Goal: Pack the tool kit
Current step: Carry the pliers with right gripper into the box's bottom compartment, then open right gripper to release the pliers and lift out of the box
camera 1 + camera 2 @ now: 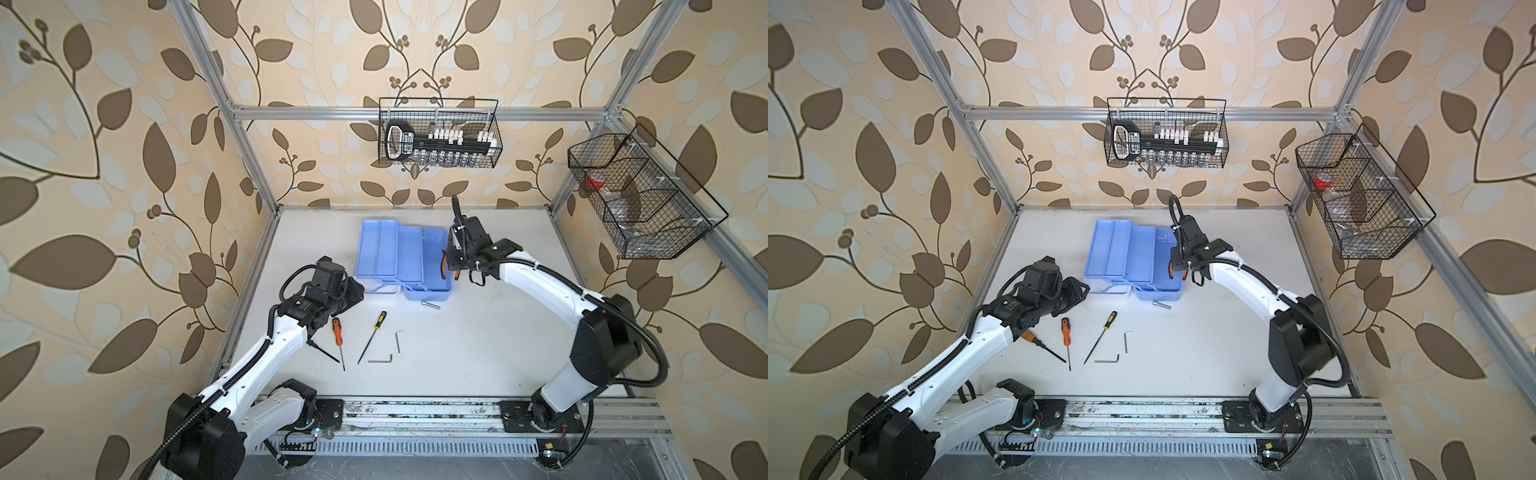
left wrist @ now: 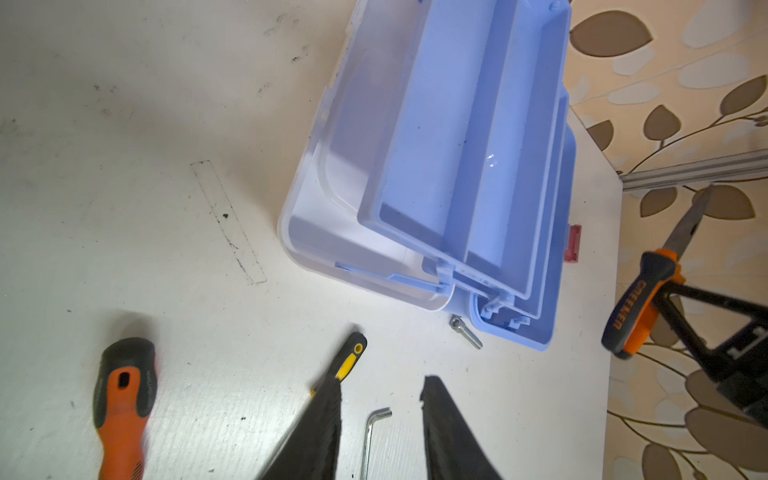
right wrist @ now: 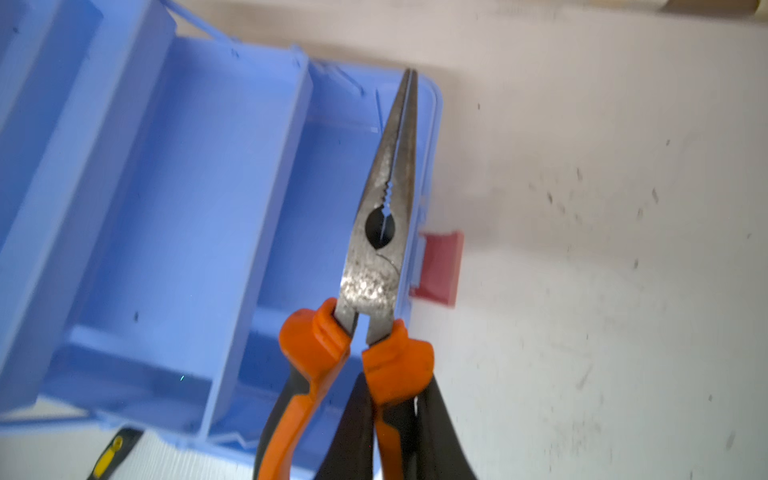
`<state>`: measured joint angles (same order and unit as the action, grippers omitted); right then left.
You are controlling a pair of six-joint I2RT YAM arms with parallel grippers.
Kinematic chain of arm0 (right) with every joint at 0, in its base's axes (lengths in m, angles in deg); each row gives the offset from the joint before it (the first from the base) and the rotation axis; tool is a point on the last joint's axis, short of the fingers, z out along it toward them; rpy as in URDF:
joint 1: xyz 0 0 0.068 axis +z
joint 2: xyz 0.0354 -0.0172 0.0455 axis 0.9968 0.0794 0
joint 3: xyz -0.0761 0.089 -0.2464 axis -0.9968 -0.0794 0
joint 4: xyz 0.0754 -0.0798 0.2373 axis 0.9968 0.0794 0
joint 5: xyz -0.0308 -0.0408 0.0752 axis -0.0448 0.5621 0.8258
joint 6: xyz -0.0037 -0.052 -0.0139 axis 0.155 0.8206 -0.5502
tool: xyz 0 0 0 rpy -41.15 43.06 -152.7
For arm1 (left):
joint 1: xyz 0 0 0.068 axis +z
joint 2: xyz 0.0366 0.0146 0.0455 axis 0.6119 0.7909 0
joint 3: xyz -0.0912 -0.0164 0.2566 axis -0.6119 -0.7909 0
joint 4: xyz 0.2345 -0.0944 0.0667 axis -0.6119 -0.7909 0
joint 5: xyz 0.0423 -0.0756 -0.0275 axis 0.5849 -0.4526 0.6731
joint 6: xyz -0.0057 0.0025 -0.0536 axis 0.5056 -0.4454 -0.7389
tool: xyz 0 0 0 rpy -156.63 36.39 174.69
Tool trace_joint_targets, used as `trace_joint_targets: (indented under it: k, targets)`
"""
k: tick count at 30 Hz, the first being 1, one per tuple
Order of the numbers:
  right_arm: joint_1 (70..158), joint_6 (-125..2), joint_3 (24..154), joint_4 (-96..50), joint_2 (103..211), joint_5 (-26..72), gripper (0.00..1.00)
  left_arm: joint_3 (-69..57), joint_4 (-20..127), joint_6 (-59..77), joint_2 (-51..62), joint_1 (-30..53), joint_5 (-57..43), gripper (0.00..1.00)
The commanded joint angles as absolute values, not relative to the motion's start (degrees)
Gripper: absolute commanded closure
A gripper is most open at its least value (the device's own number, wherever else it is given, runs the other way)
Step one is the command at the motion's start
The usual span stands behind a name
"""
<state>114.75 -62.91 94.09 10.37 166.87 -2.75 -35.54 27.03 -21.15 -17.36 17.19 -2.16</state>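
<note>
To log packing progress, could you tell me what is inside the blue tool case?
The tool case shows empty trays and an empty exposed base; pliers in the right claw hover above. Beneath the trays is hidden.

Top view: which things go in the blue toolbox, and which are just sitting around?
For the job: tool kit case, pliers, orange screwdriver, yellow screwdriver, third screwdriver half under the left arm, far hex key, near hex key, bolt.

Just sitting about: back wire basket, socket holder in it, side wire basket, red roll in it.
</note>
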Motion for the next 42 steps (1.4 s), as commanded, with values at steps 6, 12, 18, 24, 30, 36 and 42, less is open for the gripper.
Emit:
trace_joint_targets:
  k: [6, 12, 18, 24, 30, 36, 42]
  targets:
    - [114.73, -61.95, 106.69, 17.43, 179.79, -9.56, 1.00, -33.83, 25.97, -21.81, -18.49, 17.69, -2.61, 0.61]
    - [115.47, -62.84, 107.21, 15.63, 183.31, -6.94, 1.00, -33.41, 23.92, -20.87, -21.79, 17.75, -1.18, 0.58]
    - [117.70, -63.89, 108.61, 14.64, 187.09, -5.80, 1.00, -33.65, 22.24, -20.82, -22.58, 17.69, -0.94, 0.57]
    - [117.48, -65.22, 108.76, 12.97, 190.11, -2.43, 1.00, -34.23, 21.92, -20.67, -22.66, 17.77, -0.79, 0.57]
    - [115.67, -66.57, 104.91, 7.97, 190.25, 2.71, 1.00, -33.07, 20.91, -20.11, -22.53, 17.78, -0.35, 0.57]
    - [114.80, -67.94, 100.12, 1.25, 189.69, 7.06, 0.91, -32.75, 20.59, -19.94, -21.98, 17.77, 0.54, 0.54]
    - [114.35, -67.80, 99.05, 0.03, 189.75, 8.54, 0.84, -33.18, 21.27, -20.48, -21.56, 17.78, 1.03, 0.53]
